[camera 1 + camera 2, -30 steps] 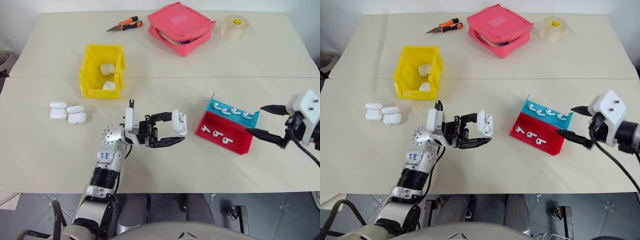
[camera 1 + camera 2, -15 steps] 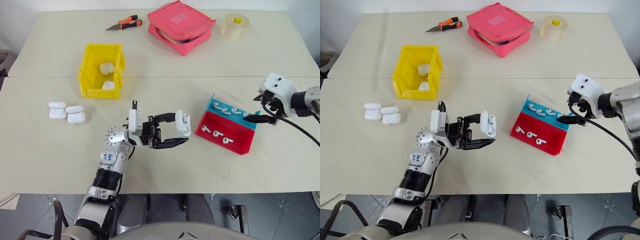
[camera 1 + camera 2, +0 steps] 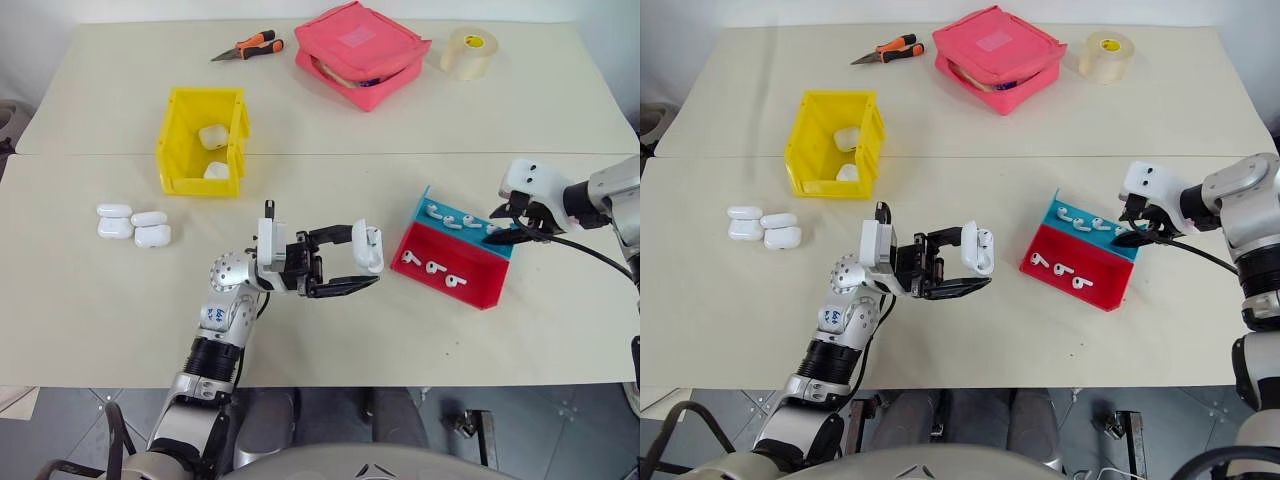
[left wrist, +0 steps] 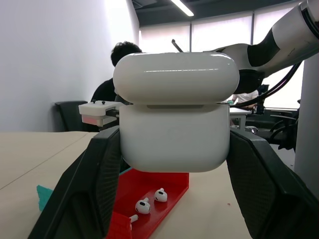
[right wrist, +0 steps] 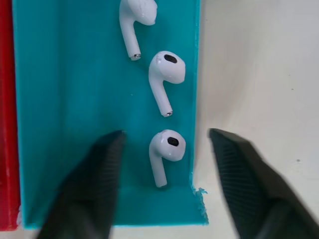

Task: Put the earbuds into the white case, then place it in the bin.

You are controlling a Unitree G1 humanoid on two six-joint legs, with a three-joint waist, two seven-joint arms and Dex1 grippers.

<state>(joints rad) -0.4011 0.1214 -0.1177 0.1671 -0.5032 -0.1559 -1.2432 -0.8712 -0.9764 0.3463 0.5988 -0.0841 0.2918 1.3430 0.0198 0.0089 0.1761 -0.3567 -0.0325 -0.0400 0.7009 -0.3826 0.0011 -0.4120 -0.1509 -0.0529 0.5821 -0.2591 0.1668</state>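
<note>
- The left pincer (image 3: 352, 268) hovers over the near middle of the counter (image 3: 90, 290), pointing sideways to the right, its fingers clamped on a white case (image 3: 368, 248).
- In the left wrist view that case (image 4: 174, 119) sits squarely between the two black fingers (image 4: 89, 189), lid up and open, a dark seam showing between lid and body.
- Just right of the held case lies a shallow tray (image 3: 455, 282), tilted on the counter, its near half red and its far half blue.
- The red half holds three earbuds (image 3: 432, 268); the blue half carries a row of about four more (image 3: 455, 219).
- The right pincer (image 3: 512, 232) points down at the right end of the blue half, one finger to either side of that edge.
- In the right wrist view its fingers (image 5: 94, 189) stand apart, straddling the last earbud (image 5: 165, 152) of the row without touching it; two further earbuds lie in line beyond.
- To the left on the counter, well apart from the arm, two spare cases (image 3: 135, 226) lie bunched together.
- Farther back on the left stands the yellow bin (image 3: 180, 150), with two cases (image 3: 214, 136) already in it.
- At the far edge lie orange-handled pliers (image 3: 248, 48), a pink pouch (image 3: 362, 55) and a roll of tape (image 3: 468, 52).
</note>
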